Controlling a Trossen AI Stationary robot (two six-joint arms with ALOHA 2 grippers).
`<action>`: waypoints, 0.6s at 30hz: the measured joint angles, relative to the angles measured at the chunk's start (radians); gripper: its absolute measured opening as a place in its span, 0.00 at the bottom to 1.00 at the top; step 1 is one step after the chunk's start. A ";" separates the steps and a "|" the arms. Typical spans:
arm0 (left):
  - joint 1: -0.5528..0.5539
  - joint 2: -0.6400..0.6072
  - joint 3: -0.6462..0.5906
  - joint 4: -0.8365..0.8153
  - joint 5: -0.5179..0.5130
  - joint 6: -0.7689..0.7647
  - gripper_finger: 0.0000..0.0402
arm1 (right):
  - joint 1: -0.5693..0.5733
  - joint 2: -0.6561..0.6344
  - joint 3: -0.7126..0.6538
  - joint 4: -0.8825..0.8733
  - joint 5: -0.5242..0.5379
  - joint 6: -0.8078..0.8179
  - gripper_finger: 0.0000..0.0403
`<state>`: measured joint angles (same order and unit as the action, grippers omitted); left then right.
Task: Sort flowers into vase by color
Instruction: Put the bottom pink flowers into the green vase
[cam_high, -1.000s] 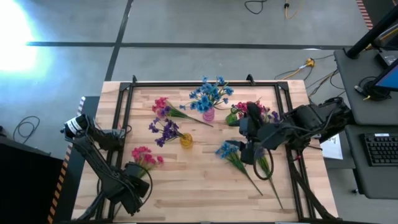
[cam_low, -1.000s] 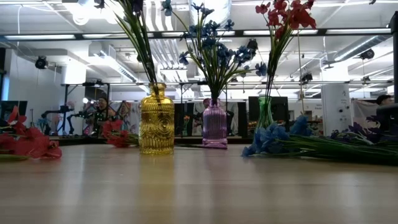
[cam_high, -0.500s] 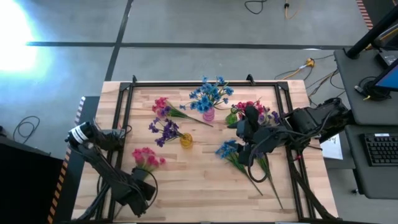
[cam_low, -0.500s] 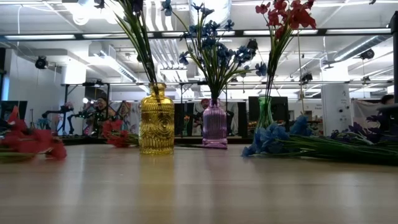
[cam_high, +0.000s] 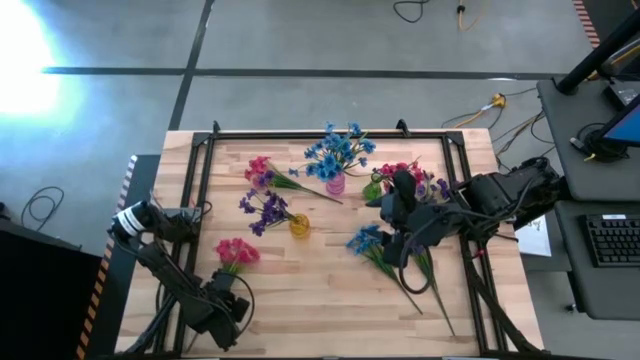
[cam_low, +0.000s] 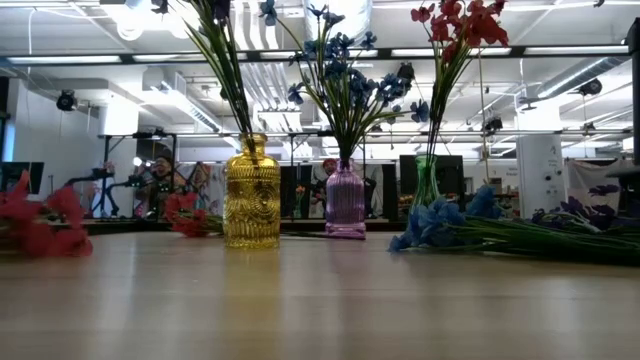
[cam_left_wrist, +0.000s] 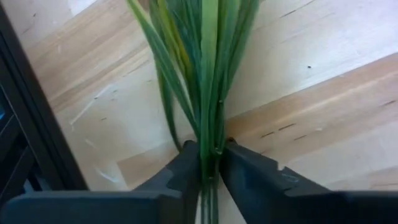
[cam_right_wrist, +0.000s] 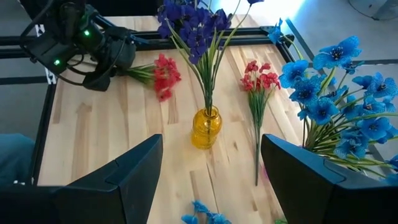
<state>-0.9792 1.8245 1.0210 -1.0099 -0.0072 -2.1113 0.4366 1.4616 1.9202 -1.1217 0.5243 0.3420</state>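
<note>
left tool (cam_left_wrist: 210, 163) pinched shut at the near-left corner; right tool (cam_right_wrist: 211, 180) spread open mid-table

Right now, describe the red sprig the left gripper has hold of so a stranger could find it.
On the wooden table, look to the near-left corner, where the left gripper is shut on green stems. The red sprig lies flat there, blooms pointing toward the yellow vase. The other loose red sprig lies untouched near the far edge.

Red, blue, purple flowers (cam_high: 385, 250) lie scattered, some vased.
</note>
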 joint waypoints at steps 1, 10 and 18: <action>0.000 -0.003 0.000 -0.002 0.000 0.000 0.16 | 0.000 0.000 0.000 -0.001 0.000 0.000 0.66; -0.006 -0.020 0.039 -0.043 0.002 0.014 0.01 | 0.003 0.000 -0.006 -0.008 -0.001 -0.001 0.66; -0.018 -0.046 0.216 -0.206 -0.040 0.140 0.00 | 0.053 -0.001 -0.007 -0.037 -0.008 -0.001 0.66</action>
<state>-0.9974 1.7782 1.2367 -1.2158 -0.0473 -1.9716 0.4892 1.4605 1.9130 -1.1591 0.5163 0.3406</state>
